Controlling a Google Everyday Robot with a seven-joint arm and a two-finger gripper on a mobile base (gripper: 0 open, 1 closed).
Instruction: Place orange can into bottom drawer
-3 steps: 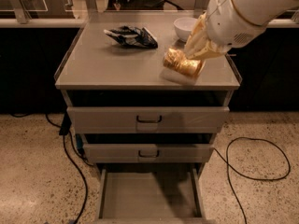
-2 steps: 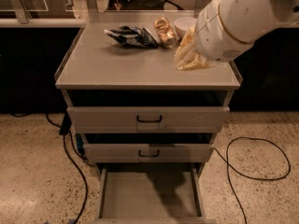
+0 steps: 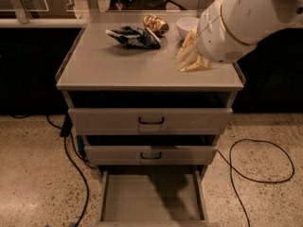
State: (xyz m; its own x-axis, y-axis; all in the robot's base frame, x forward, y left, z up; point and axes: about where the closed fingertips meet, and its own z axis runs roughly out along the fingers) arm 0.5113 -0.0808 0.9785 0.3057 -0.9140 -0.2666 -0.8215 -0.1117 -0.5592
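Orange can (image 3: 156, 24) lay on its side at the back of the cabinet top (image 3: 128, 67), just beside the rear end of the dark snack bag (image 3: 134, 36) and a little left of the white bowl (image 3: 185, 27). It was well apart from the gripper (image 3: 191, 58) and not in its grasp. The gripper hung well above the right front part of the cabinet top, in front of the bowl, with the bulky white wrist above it. How far the claw stood open could not be told from this view; nothing was seen in it, and it was certainly not holding the can. Bottom drawer (image 3: 151, 200) stood pulled fully out at floor level with its grey floor bare, presumably left open so the can could go straight in. The two drawers above, top (image 3: 150, 121) and middle (image 3: 150, 155), were pushed in and so left the way down unblocked. Judgement: the pick was not yet achieved, so the task stood at its first step. The can's position looked awkward, lying on its round side hard by the bag and near the bowl. A reach to the rear would likely need an approach from above, across the can's axis. Risks: the can rolling off toward the back, or the bag being nudged.
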